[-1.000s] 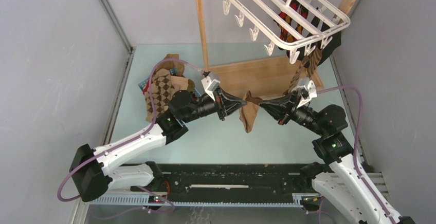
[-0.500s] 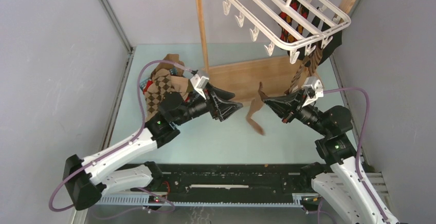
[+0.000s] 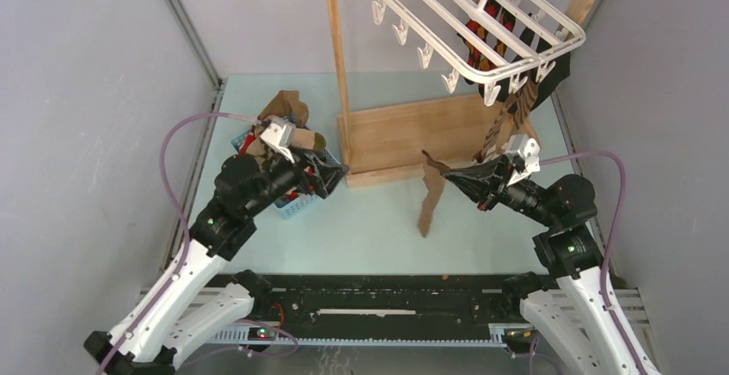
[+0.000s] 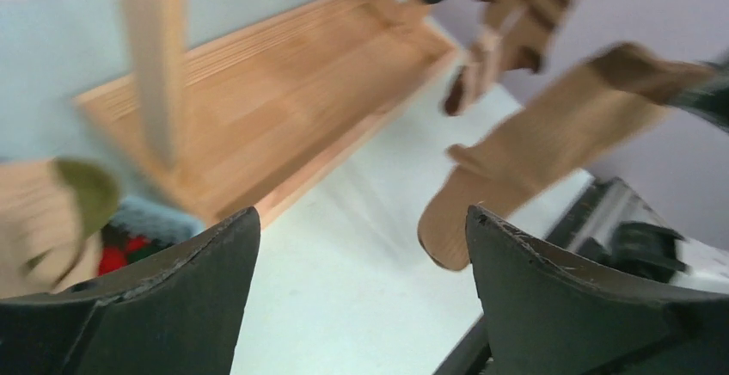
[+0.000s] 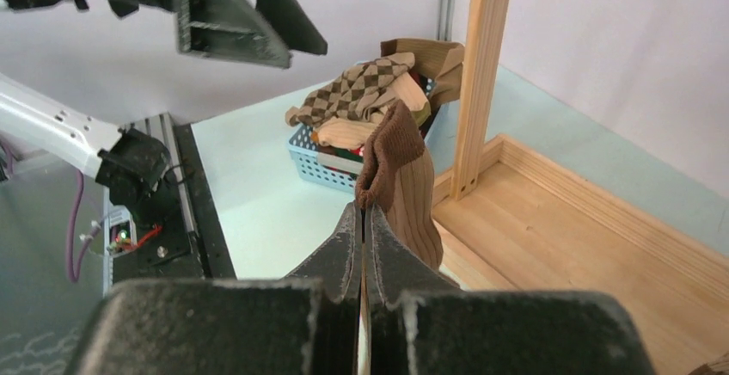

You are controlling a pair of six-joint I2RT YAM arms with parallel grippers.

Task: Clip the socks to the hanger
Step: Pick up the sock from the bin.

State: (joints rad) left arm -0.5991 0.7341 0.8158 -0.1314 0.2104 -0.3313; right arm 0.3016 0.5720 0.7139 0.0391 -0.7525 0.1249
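A plain tan sock (image 3: 428, 196) (image 5: 406, 177) hangs by its brown cuff from my right gripper (image 3: 453, 174) (image 5: 363, 209), which is shut on it above the table, in front of the wooden stand. My left gripper (image 3: 340, 169) (image 4: 361, 213) is open and empty, off to the left over the basket, with the tan sock (image 4: 537, 147) hanging apart from it. The white hanger (image 3: 481, 27) hangs from the rail at the upper right. A red-orange-black argyle sock (image 3: 487, 31), a striped brown sock (image 3: 507, 121) and a black sock (image 3: 560, 72) hang from its clips.
A small blue mesh basket (image 3: 297, 207) (image 5: 327, 156) holds more socks, among them a brown argyle one (image 5: 357, 91), partly hidden under my left arm. The wooden stand's base (image 3: 413, 130) and post (image 3: 337, 57) stand just behind both grippers.
My left gripper opened, let go of the tan sock and drew back left over the basket. The sock now hangs straight down from the right gripper, which shifted slightly right.
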